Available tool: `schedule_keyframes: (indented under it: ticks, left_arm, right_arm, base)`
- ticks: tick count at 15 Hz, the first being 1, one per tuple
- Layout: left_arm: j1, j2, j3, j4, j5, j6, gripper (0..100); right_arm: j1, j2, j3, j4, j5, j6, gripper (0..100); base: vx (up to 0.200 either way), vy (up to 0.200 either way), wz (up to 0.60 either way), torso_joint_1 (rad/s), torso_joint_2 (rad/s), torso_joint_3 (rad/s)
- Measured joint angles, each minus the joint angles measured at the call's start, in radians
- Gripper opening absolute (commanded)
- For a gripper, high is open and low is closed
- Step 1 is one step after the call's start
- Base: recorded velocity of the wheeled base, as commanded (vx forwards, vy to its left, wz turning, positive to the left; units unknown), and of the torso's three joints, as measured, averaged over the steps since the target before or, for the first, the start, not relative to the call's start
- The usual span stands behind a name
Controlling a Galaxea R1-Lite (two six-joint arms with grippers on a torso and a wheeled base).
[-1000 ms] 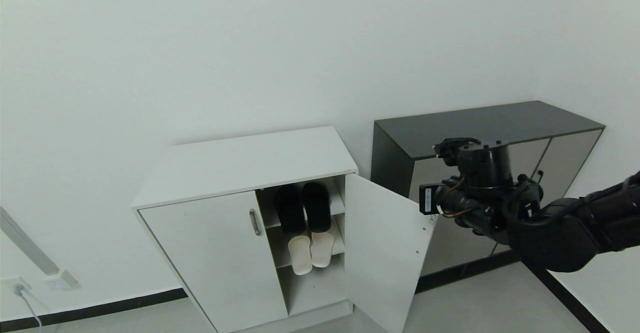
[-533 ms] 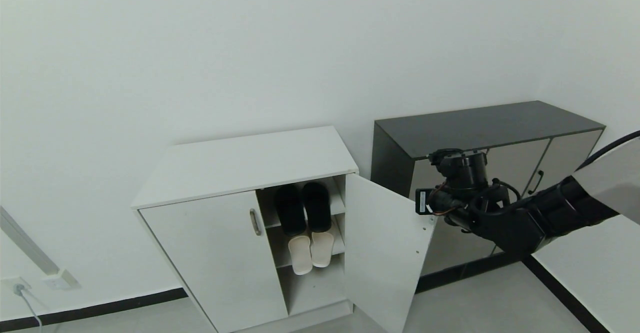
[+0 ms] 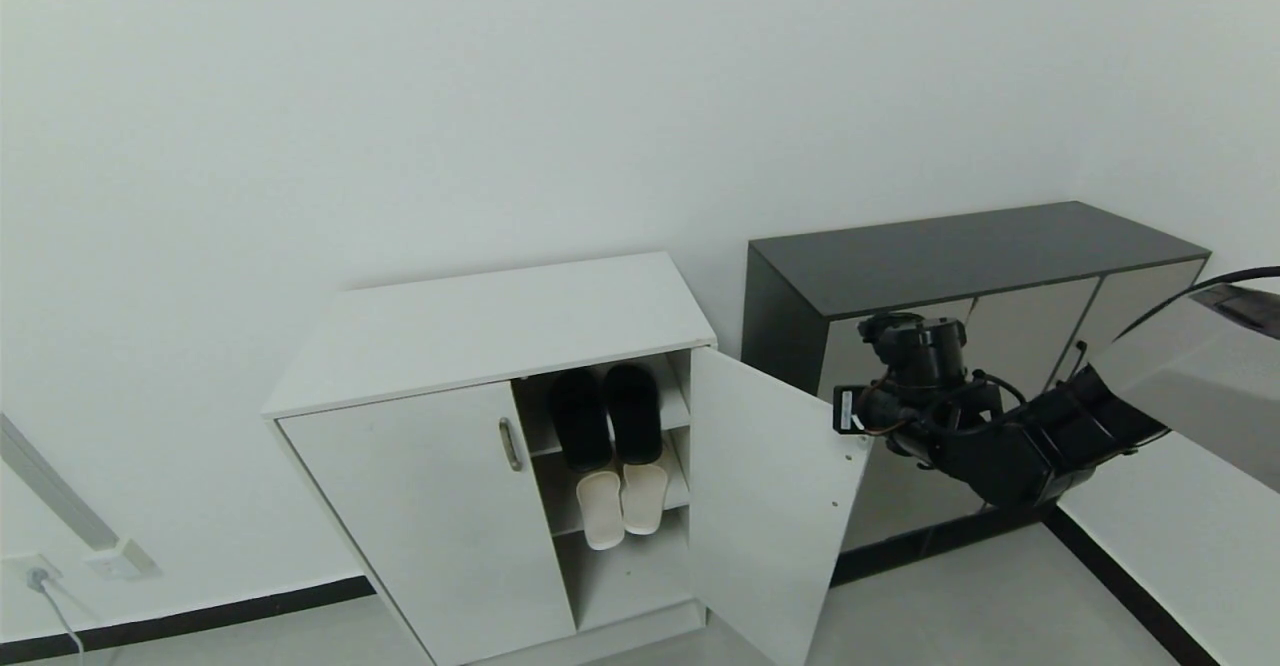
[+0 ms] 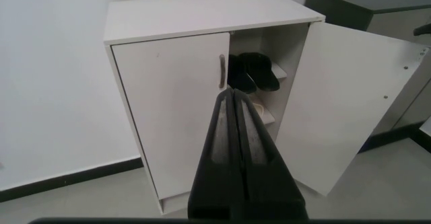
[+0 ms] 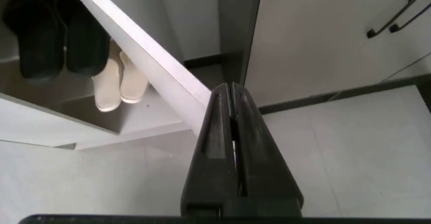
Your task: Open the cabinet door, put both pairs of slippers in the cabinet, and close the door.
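White cabinet: boxy, with flat matte panels. Left door shut, with a slim metal bar handle. Right door, a smooth white slab, swung wide open. Inside, black slippers with rounded toes lie on the upper shelf. Cream slippers, flat ovals, lie on the shelf below.

Right gripper: black tapered fingers pressed together, holding nothing, tip at the open door's free edge; contact unclear. Left gripper: fingers likewise closed and empty, out in front of the cabinet, apart from it.

Dark sideboard with glossy fronts stands just beside.
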Motion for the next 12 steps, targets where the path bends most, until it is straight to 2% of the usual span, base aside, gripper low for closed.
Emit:
schedule_keyframes:
  ticks: [8,12]
  left_arm:
    - [0.000,0.000,0.000,0.000,0.000,0.000,0]
    - [0.000,0.000,0.000,0.000,0.000,0.000,0]
  right_arm:
    - [0.000,0.037,-0.005,-0.009,-0.002,-0.002,0]
    - [0.058,0.013,0.042,-0.010,-0.007,-0.003,0]
  base:
    - [0.000,0.000,0.00,0.000,0.00,0.000]
    - [0.000,0.000,0.00,0.000,0.00,0.000]
